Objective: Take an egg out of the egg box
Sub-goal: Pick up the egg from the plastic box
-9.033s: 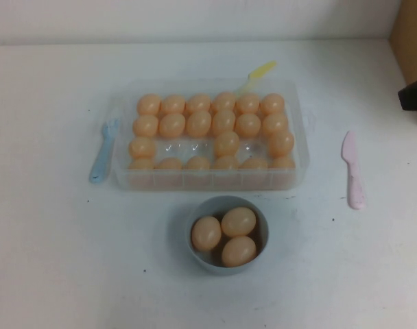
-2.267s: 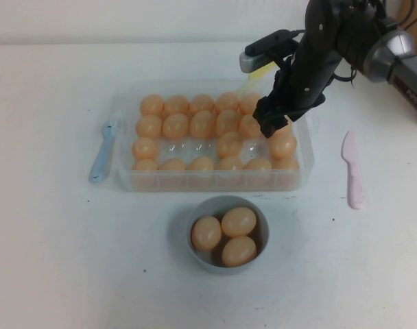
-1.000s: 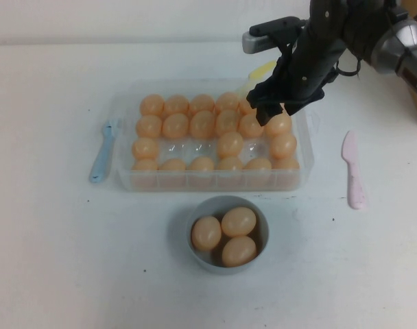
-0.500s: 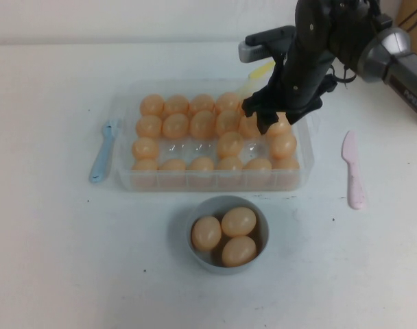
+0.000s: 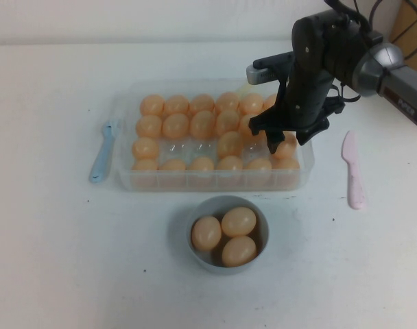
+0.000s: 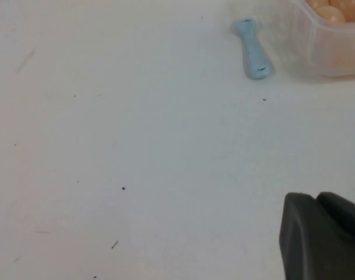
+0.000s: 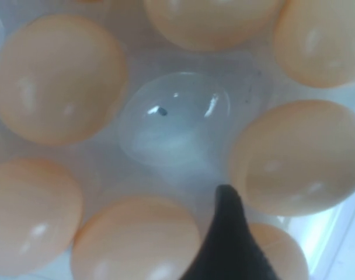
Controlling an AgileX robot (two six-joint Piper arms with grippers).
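Right tool [image 5: 284,140] hung over egg box [image 5: 126,179], right end; grip state unclear. Left tool [image 6: 317,233] above bench [image 6: 136,146], state unclear.

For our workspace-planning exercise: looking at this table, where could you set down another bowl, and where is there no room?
Bare table lies on the robot's left, in front of the blue fork and beside the bowl, and again right of the bowl in front of the pink knife. The egg box is crowded, the right gripper low over its right end. The left gripper hovers over bare table.
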